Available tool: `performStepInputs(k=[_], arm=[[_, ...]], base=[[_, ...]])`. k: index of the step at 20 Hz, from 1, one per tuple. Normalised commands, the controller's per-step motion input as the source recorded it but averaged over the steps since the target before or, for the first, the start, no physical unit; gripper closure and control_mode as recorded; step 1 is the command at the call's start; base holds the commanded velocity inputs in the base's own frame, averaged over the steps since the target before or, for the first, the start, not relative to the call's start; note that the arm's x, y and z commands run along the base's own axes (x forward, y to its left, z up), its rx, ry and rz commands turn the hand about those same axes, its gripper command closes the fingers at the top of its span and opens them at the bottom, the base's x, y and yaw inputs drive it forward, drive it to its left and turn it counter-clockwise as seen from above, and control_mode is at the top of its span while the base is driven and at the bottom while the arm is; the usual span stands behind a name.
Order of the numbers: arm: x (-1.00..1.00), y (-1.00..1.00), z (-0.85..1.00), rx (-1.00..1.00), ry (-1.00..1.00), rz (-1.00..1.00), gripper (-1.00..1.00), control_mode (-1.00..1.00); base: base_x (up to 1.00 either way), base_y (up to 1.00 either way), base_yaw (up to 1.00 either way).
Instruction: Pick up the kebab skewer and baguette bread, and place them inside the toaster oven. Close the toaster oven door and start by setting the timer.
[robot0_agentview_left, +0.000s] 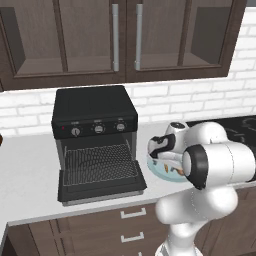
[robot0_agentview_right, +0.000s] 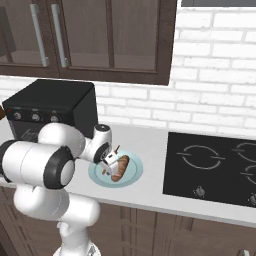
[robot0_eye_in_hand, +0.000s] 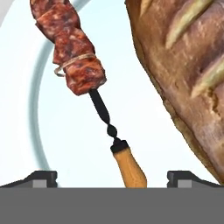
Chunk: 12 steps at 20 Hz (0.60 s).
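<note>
Gripper: I have the gripper (robot0_eye_in_hand: 112, 177) low over the plate (robot0_agentview_right: 133, 175), fingers spread wide with nothing between them; the wooden handle of the kebab skewer (robot0_eye_in_hand: 83, 72) rises between the two tips.
Skewer position: on the plate, meat chunks running away from the hand, lying just beside the baguette bread (robot0_eye_in_hand: 188, 74).
Risk, grip point: I judge a close here would catch the tapered handle only; the heavy meat end could swing down or the stick slip out.
Risk, neighbour: the loaf lies just beside one fingertip; a finger may nudge it or pinch its crust.
Risk, plate: pressing lower could strike the plate and shift it.
Plate contents: skewer and baguette, both not yet moved.
Toaster oven (robot0_agentview_left: 95, 117): the toaster oven door (robot0_agentview_left: 100, 186) is down; the wire rack (robot0_agentview_left: 100, 162) is bare.
</note>
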Motion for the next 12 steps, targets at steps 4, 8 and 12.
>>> performStepInputs(k=[4, 8, 12], arm=[[0.11, -0.01, -0.19, 0.00, 0.00, -0.05, -1.00, -1.00], [0.00, -0.01, -0.23, 0.00, 0.00, -0.04, -1.00, -1.00], [0.00, 0.00, -0.31, 0.00, 0.00, -0.04, 1.00, -1.00]], base=[[0.00, 0.00, 0.00], [0.00, 0.00, 0.00], [0.00, 0.00, 0.00]])
